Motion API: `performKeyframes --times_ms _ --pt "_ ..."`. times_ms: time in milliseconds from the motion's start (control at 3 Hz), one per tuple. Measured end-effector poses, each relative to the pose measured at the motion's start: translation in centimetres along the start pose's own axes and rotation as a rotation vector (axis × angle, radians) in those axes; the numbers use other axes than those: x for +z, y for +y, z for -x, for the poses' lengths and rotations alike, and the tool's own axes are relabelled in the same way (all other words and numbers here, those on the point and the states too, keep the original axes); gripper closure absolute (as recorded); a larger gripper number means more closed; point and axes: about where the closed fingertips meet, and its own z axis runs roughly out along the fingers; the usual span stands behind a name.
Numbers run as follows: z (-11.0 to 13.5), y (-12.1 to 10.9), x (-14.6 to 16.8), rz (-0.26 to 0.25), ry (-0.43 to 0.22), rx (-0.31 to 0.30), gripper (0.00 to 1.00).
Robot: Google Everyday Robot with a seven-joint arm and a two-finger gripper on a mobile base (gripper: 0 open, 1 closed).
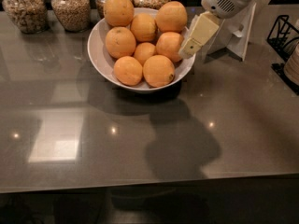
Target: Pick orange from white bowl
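Note:
A wide white bowl [100, 62] sits at the back middle of the dark counter, piled with several oranges. One large orange [169, 45] lies at the bowl's right side, another [159, 71] at the front. A smaller orange [145, 52] sits in the middle of the pile. My gripper [190, 46], cream-coloured, reaches down from the upper right and hangs over the bowl's right rim, right beside the right-hand orange. It holds nothing that I can see.
Several glass jars of grain [71, 8] stand along the back edge behind the bowl. A white stand [240, 31] is behind the arm at the right. A black wire rack [282, 36] sits at the far right edge.

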Motion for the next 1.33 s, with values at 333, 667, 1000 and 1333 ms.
performKeyframes --times_ms 333,667,1000,1333 --pt "2.3 -1.7 2.5 0.016 -0.041 0.016 0.00" --pt "4.4 -2.8 4.9 0.034 -0.066 0.041 0.00" --pt "5.0 -4.0 6.3 0.015 -0.077 0.090 0.00" --pt "4.7 -5.5 7.2 -0.016 -0.083 0.146 0.00"
